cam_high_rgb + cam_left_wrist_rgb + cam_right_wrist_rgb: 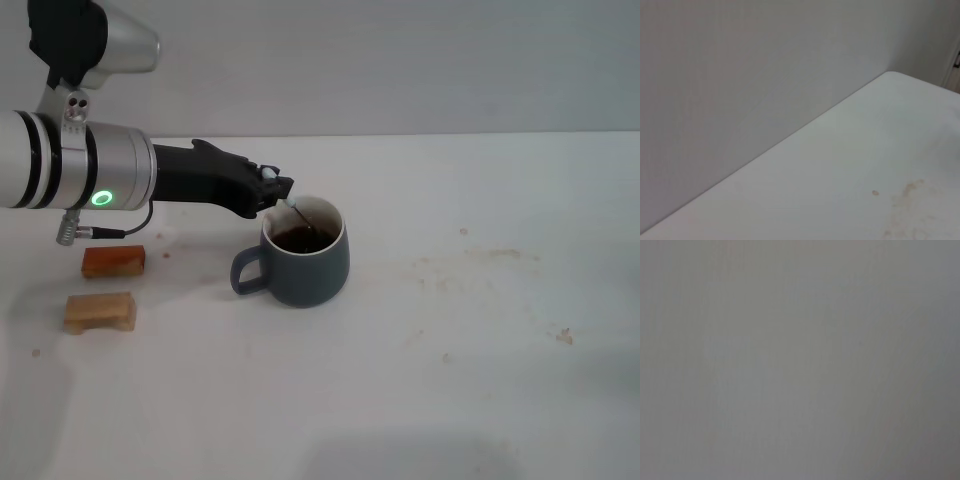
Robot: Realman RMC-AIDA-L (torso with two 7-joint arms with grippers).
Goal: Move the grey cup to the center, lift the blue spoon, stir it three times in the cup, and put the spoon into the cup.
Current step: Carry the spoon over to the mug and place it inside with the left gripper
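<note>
The grey cup [298,258] stands on the white table near the middle, handle toward the left, with dark liquid inside. My left gripper [278,190] reaches in from the left and sits just above the cup's far-left rim. It is shut on the blue spoon [298,215], which slants down from the fingers into the liquid. Only the spoon's thin handle shows; its bowl is under the liquid. The left wrist view shows only bare table and wall. My right gripper is out of view.
Two wooden blocks lie at the left: a reddish one [114,261] and a paler one [99,311]. The table [480,330] has faint stains at the right [490,256].
</note>
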